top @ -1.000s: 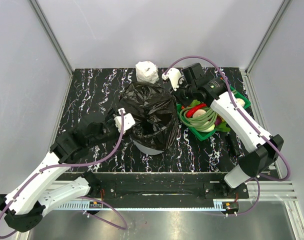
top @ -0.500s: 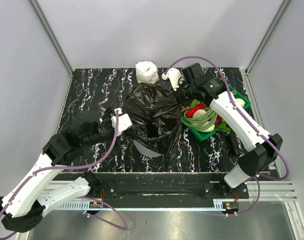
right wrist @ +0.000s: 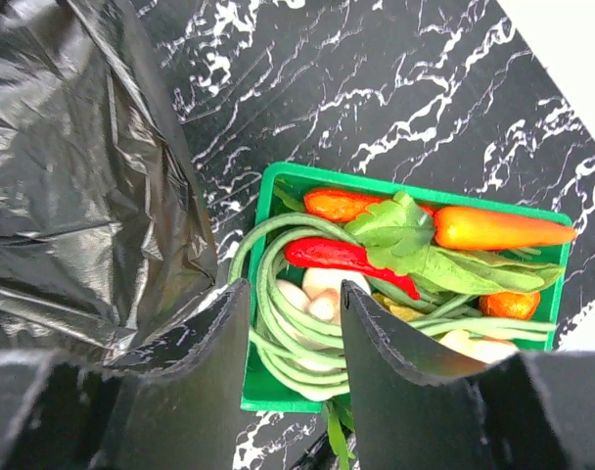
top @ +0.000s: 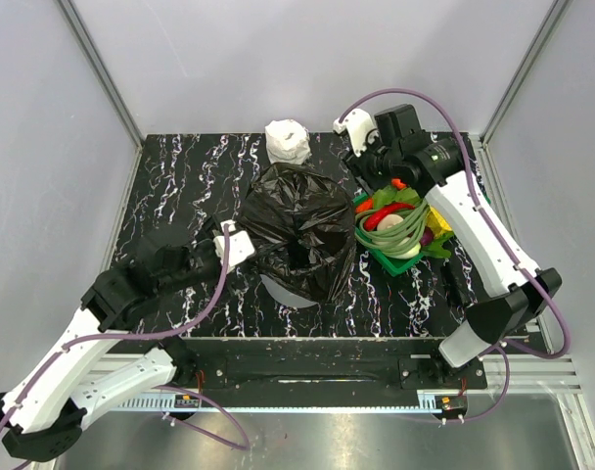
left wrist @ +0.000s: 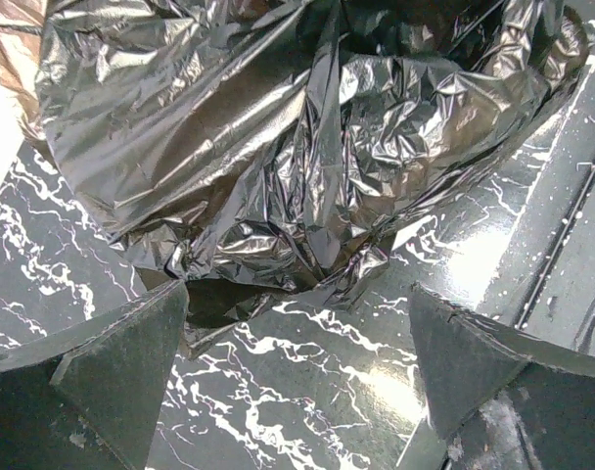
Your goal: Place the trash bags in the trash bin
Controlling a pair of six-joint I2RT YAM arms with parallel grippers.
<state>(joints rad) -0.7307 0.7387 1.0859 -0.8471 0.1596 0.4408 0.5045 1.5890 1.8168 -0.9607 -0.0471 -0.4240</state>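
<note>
- Looking down from the top camera, the trash bag (top: 296, 220) lay draped over the trash bin (top: 278, 288) in the middle of the scene. Its centre sagged into the bucket and its skirt spilled out everywhere but at the near edge.
- Same view: the left gripper (top: 243, 245) sat just beside the bag's left hem, clearly the nearer one. The right arm (top: 474, 225) reached over the green basket (top: 390, 262) on the bag's far right side, with the white roll (top: 288, 140) beyond the bag.
- On the left wrist camera, the jaws were spread wide and empty, with bare table (left wrist: 307, 392) between them. Crumpled film lay dead ahead, its folds running crosswise. A straight push forward looked enough to reach it, and there was open room on either side.
- On the right wrist camera, the right gripper (right wrist: 296, 294) was parted and held nothing. The vegetables were below it and the bag was off to its left.
</note>
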